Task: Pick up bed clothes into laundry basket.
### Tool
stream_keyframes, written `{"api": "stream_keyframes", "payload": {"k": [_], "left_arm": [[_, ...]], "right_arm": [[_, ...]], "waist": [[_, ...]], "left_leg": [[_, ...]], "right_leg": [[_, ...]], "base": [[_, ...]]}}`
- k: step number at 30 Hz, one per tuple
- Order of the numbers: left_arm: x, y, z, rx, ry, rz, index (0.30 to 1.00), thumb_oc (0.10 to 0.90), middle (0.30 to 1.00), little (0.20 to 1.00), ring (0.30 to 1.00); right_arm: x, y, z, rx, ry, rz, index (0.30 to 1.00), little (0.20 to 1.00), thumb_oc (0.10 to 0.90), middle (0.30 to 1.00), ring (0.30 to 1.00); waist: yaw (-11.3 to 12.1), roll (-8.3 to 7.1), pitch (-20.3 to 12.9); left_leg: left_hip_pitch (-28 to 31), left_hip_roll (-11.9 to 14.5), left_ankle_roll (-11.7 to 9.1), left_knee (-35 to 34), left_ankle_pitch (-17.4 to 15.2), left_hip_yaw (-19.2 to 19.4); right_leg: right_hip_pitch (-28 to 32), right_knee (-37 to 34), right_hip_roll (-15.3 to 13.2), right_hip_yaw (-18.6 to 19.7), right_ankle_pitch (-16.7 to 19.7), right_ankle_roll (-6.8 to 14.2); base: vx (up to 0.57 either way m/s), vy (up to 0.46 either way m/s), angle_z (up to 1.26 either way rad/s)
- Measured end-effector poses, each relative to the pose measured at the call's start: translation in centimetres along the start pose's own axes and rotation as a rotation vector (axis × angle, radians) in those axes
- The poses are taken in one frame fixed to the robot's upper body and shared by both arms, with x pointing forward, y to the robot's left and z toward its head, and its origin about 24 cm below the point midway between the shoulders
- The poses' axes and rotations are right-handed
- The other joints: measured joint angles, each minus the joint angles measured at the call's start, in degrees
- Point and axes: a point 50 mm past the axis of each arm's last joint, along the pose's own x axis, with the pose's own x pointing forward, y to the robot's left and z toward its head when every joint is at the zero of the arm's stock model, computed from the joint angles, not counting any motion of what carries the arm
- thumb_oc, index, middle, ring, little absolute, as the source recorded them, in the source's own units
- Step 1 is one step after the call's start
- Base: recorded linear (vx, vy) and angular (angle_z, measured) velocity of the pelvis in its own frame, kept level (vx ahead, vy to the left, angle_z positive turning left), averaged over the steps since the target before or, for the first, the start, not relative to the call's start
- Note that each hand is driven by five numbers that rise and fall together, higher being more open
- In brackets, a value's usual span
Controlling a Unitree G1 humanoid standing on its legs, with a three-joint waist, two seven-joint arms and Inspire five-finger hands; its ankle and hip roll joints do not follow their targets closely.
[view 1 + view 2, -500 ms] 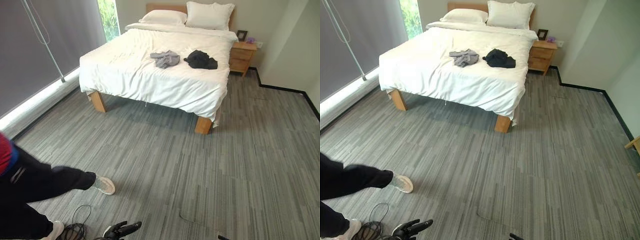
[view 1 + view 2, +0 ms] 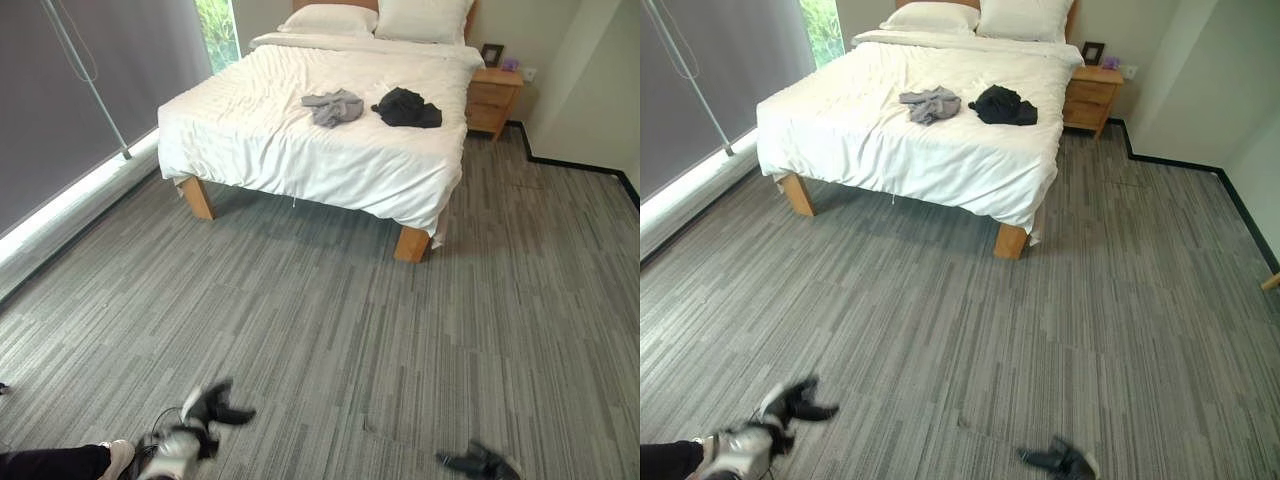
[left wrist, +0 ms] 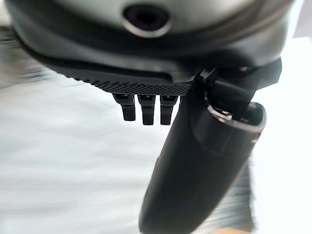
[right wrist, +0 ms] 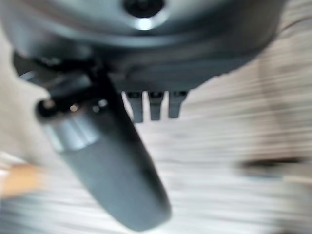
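Both hands have lifted into the head views since the earlier frame, and the camera has shifted so the bed sits higher in the picture; the person's leg that crossed the lower left is now down to a shoe (image 2: 116, 455) at the bottom edge.

Your left hand (image 2: 212, 408) hangs low over the floor (image 2: 330, 330) with fingers loosely spread, holding nothing; its wrist view shows the thumb (image 3: 202, 161) straight and the fingers (image 3: 142, 109) short and uncurled; your right hand (image 2: 480, 462) sits near the bottom edge, also relaxed and empty, thumb (image 4: 107, 170) extended in its own wrist view.

2 garments lie on the bed (image 2: 260, 130), well apart from both hands: a grey one (image 2: 333, 106) and a black one (image 2: 406, 107), just beside each other on the white duvet, towards the near end.

Expect both to be soft, light and floppy; they will sag and trail when lifted; pinch each at a bunched fold near the middle of the heap, not an edge, and keep clear of the duvet so you don't drag it too.

You must walk to the bed first; I see no laundry basket yet.
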Motion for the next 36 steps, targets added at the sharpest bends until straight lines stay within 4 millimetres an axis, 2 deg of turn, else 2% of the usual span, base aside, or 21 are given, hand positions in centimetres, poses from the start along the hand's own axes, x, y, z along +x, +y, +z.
{"api": "stream_keyframes", "payload": {"k": [1,2,3,4,5,10,11,16,22,24,25,26,27,28,29,30,31,33,34,35,36], "left_arm": [[0.2,0.2,1.6,-0.024,-0.065,0.005,0.9,0.8,0.9,0.9,0.9],[0.3,0.3,4.1,-0.032,-0.166,-0.003,0.9,0.8,0.9,0.9,0.9],[0.1,0.3,5.7,-0.028,-0.232,-0.01,0.9,0.8,0.9,0.9,0.9],[-0.4,0.0,8.1,-0.033,-0.341,-0.028,0.9,0.8,0.9,0.9,0.9],[-0.7,-0.3,9.5,-0.05,-0.401,-0.04,0.9,0.8,0.9,0.9,0.9],[-2.5,-1.4,13.5,-0.049,-0.582,-0.102,0.9,0.8,0.9,0.9,0.9],[-3.5,-1.6,14.7,-0.054,-0.653,-0.114,0.9,0.8,0.9,0.9,0.9],[-4.4,-2.1,16.1,-0.054,-0.722,-0.141,0.9,0.8,0.9,0.9,0.9],[-4.4,-2.4,16.1,-0.061,-0.723,-0.151,0.9,0.8,0.9,0.9,0.9],[-4.4,-2.4,16.2,-0.063,-0.724,-0.148,0.9,0.8,0.9,0.9,0.9],[-4.4,-2.4,16.3,-0.063,-0.728,-0.147,0.9,0.8,0.9,0.9,0.9],[-4.2,-2.6,16.6,-0.064,-0.733,-0.149,0.9,0.8,0.9,0.9,0.9],[-3.7,-3.2,17.4,-0.067,-0.742,-0.155,0.9,0.8,0.9,0.9,0.9],[-3.6,-3.4,17.8,-0.062,-0.748,-0.16,0.9,0.8,0.9,0.9,0.9],[-3.5,-3.3,18.0,-0.062,-0.748,-0.156,0.9,0.8,0.9,0.9,0.9],[-3.5,-3.4,17.9,-0.067,-0.747,-0.152,0.9,0.8,0.9,0.9,0.9],[-3.5,-3.3,18.0,-0.064,-0.747,-0.15,0.9,0.8,0.9,0.9,0.9],[-3.4,-3.1,18.0,-0.062,-0.747,-0.142,0.9,0.8,0.9,0.9,0.9],[-3.4,-2.9,18.2,-0.061,-0.749,-0.137,0.9,0.8,0.9,0.9,0.9],[-3.4,-2.8,18.3,-0.059,-0.75,-0.135,0.9,0.8,0.9,0.9,0.9],[-3.4,-2.8,18.3,-0.055,-0.753,-0.136,0.9,0.8,0.9,0.9,0.9]], "right_arm": [[0.0,0.2,1.5,0.013,-0.069,0.009,0.9,0.9,0.8,0.9,0.9],[-0.2,0.8,3.8,0.029,-0.172,0.04,0.9,0.9,0.8,0.9,0.9],[-0.6,1.1,5.3,0.045,-0.24,0.056,0.9,0.9,0.8,0.9,0.9],[-1.3,1.9,7.6,0.066,-0.357,0.084,0.9,0.9,0.8,0.9,0.9],[-1.8,2.4,8.9,0.069,-0.418,0.101,0.9,0.9,0.8,0.9,0.9],[-3.6,3.4,12.5,0.027,-0.606,0.115,0.9,0.9,0.8,0.9,0.9],[-4.6,3.6,13.4,-0.025,-0.679,0.116,0.9,0.9,0.8,0.9,0.9],[-6.2,5.2,14.7,-0.099,-0.78,0.158,0.9,0.9,0.8,0.9,0.9],[-6.3,7.5,13.6,-0.174,-0.752,0.262,0.9,0.9,0.8,0.9,0.9],[-6.4,8.3,14.0,-0.179,-0.764,0.294,0.9,0.9,0.8,0.9,0.9],[-6.4,8.6,14.6,-0.173,-0.784,0.301,0.9,0.9,0.8,0.9,0.9],[-6.5,8.8,15.2,-0.169,-0.804,0.302,0.9,0.9,0.8,0.9,0.9],[-6.8,8.8,16.0,-0.161,-0.832,0.301,0.9,0.9,0.8,0.9,0.9],[-6.9,8.9,16.2,-0.162,-0.841,0.306,0.9,0.9,0.8,0.9,0.9],[-7.1,9.2,15.8,-0.168,-0.836,0.326,0.9,0.9,0.8,0.9,0.9],[-7.2,9.2,15.5,-0.169,-0.834,0.328,0.9,0.9,0.8,0.9,0.9],[-7.5,9.0,15.3,-0.172,-0.838,0.325,0.9,0.9,0.8,0.9,0.9],[-7.6,8.7,14.9,-0.172,-0.829,0.32,0.9,0.9,0.8,0.9,0.9],[-7.4,8.3,14.1,-0.162,-0.801,0.307,0.9,0.9,0.8,0.9,0.9],[-7.2,8.1,13.8,-0.153,-0.788,0.297,0.9,0.9,0.8,0.9,0.9],[-7.2,8.0,13.7,-0.141,-0.784,0.29,0.9,0.9,0.8,0.9,0.9]], "waist": [[-0.01,0.08,0.02],[0.05,0.07,0.02],[0.11,0.04,0.07],[0.12,-0.01,0.26],[0.09,-0.11,0.31],[0.23,-1.03,0.88],[0.23,-1.37,1.26],[0.11,-1.71,2.24],[0.17,-2.1,2.77],[0.23,-1.73,3.54],[0.32,-1.0,4.55],[0.14,-0.03,5.6],[-0.24,1.85,8.18],[-0.31,2.15,9.33],[-1.25,0.41,10.44],[-1.84,-0.26,11.15],[-1.88,0.23,11.86],[-3.46,0.19,12.34],[-4.52,-0.16,12.36],[-4.74,-0.42,12.22],[-4.69,-0.68,12.25]], "left_leg": [[0.02,0.0,0.03,0.0,0.04,0.25],[0.11,0.0,0.04,0.0,0.04,0.65],[-0.04,-0.01,0.04,-0.03,0.04,0.73],[-0.27,0.0,0.04,-0.02,0.1,0.84],[-0.23,0.0,0.06,-0.04,0.11,0.91],[-0.25,-0.06,0.05,-0.03,0.11,0.62],[-0.24,-0.06,0.05,-0.04,0.11,0.63],[-0.45,-0.1,0.05,-0.03,0.1,0.76],[-1.1,-0.23,0.07,-0.03,0.09,1.18],[-1.12,-0.21,0.24,-0.03,-0.04,1.53],[-1.26,0.01,0.29,-0.02,-0.07,1.94],[-1.8,0.26,0.6,0.1,-0.11,2.06],[-3.05,0.98,1.08,1.59,-0.07,2.14],[-2.97,1.15,1.74,2.03,-0.42,2.35],[-1.95,-0.78,2.89,2.12,-1.39,2.18],[-1.23,-1.64,3.45,2.25,-2.75,1.78],[-1.23,-2.04,3.81,2.54,-3.14,1.98],[-0.9,-2.13,3.41,2.68,-3.6,1.64],[-0.32,-2.15,2.95,2.79,-4.15,0.73],[0.09,-2.14,2.7,2.81,-4.73,0.5],[0.73,-2.15,2.6,2.79,-4.33,0.8]], "right_leg": [[0.17,-0.5,0.05,0.26,0.39,-0.03],[0.66,-1.59,0.14,0.7,1.03,-0.11],[0.73,-2.17,0.18,0.81,1.35,-0.07],[0.8,-2.85,0.25,0.96,1.9,-0.05],[0.91,-3.05,0.25,1.01,1.94,-0.06],[1.44,-4.04,0.31,0.84,2.21,-0.11],[1.53,-4.15,0.31,0.85,2.22,-0.11],[1.25,-4.25,0.28,1.01,2.28,-0.11],[0.14,-4.22,0.11,1.5,2.5,0.06],[-0.67,-2.84,0.04,2.44,2.44,0.17],[-2.21,-0.54,0.03,2.85,1.82,1.04],[-5.48,4.82,0.09,3.05,0.8,2.46],[-13.58,19.86,-0.46,2.55,-0.61,4.55],[-17.28,27.67,-1.43,2.44,-1.51,5.06],[-22.31,37.21,-4.65,2.97,-3.66,6.52],[-24.34,40.01,-6.46,3.32,-5.08,6.52],[-27.33,38.03,-8.25,2.68,-5.47,6.43],[-30.07,31.31,-9.15,3.38,-5.02,6.1],[-30.4,21.66,-8.88,4.87,-2.5,6.66],[-29.58,15.01,-8.76,5.52,-0.79,7.0],[-29.66,12.38,-8.82,5.45,0.71,6.52]], "base": [[0.0,0.028,-0.13],[0.0,0.022,-0.13],[0.01,0.024,-0.12],[0.01,0.014,-0.06],[0.02,0.016,-0.03],[0.0,0.002,0.01],[0.0,0.0,0.0],[0.01,0.007,-0.01],[0.03,0.068,-0.05],[-0.05,0.132,-0.2],[-0.08,0.173,-0.3],[-0.04,0.182,-0.18],[0.07,0.155,-0.12],[0.29,0.093,-0.03],[0.28,0.036,-0.04],[0.52,-0.056,-0.03],[0.31,-0.064,-0.02],[0.31,-0.093,0.11],[0.57,-0.198,0.3],[0.56,-0.187,0.24],[0.74,-0.268,0.41]]}}
